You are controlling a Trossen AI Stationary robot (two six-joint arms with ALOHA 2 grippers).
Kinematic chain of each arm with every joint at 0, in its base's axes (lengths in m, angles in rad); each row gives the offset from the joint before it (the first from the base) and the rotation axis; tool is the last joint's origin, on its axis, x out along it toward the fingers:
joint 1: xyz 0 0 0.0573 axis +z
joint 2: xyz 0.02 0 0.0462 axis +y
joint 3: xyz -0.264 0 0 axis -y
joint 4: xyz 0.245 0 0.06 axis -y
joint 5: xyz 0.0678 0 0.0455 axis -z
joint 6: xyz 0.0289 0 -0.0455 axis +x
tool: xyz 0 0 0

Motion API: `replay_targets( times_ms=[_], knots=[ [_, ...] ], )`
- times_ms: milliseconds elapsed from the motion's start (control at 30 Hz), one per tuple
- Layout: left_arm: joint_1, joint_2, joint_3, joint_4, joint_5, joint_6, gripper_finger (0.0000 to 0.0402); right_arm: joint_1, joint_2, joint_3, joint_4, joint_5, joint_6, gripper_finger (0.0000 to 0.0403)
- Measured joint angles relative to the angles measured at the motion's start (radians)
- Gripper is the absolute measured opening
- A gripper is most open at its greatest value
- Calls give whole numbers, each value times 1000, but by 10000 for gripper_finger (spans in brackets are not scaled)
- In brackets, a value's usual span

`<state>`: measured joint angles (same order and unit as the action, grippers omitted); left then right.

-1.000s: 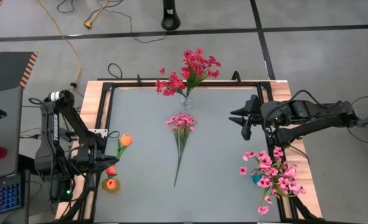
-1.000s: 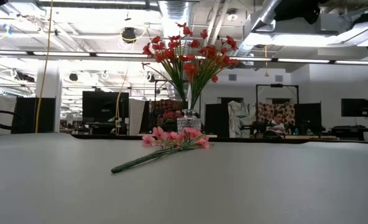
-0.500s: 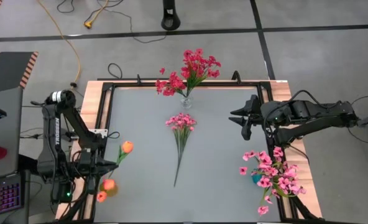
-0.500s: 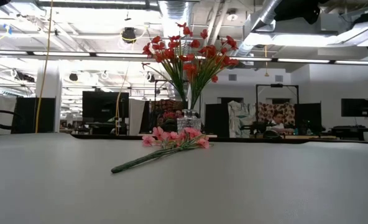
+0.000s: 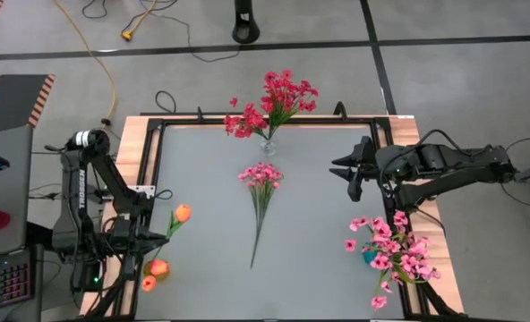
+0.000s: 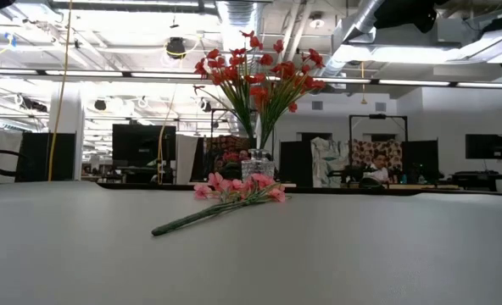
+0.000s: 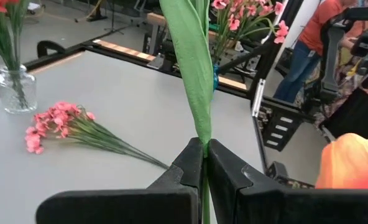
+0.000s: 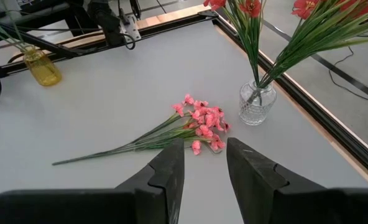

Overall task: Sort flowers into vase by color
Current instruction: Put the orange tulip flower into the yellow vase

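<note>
Currently the left claw (image 7: 204, 163) is seen clamped tight on the green stem of an orange tulip spray (image 5: 182, 213), held over the counter's (image 5: 202, 224) left edge, just beside the small yellow vase (image 8: 43, 67) at the near-left corner. At the right edge the right claw (image 8: 202, 163) is kept partly spread and empty, aimed at the loose pink spray (image 5: 260, 173). That spray is laid mid-counter, blooms toward the clear glass vase (image 5: 268, 146) of red flowers at the far edge and stem running toward the near edge, so the right arm is judged nearer.
</note>
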<state>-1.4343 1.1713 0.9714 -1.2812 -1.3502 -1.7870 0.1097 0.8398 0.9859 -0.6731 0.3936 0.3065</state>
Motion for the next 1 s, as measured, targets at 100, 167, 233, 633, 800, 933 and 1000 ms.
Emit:
replay_targets(
  times_ms=[100,167,233,633,800,933,1000],
  knots=[
    [-15,3,0,0,4,-15,0,0,0,0,0,0,0,148],
    [-24,11,0,-1,4,-15,0,0,0,0,0,0,0,148],
    [-30,21,0,-2,4,-16,0,0,0,0,0,0,0,148],
    [-38,113,0,-29,10,-18,0,0,0,0,0,0,0,148],
    [-54,124,-1,-33,35,-59,0,0,0,0,0,0,0,148],
    [-75,124,-1,-39,71,-58,0,0,0,0,0,0,0,148],
    [-81,124,-1,-38,83,-57,0,0,0,0,0,0,0,148]
  ],
)
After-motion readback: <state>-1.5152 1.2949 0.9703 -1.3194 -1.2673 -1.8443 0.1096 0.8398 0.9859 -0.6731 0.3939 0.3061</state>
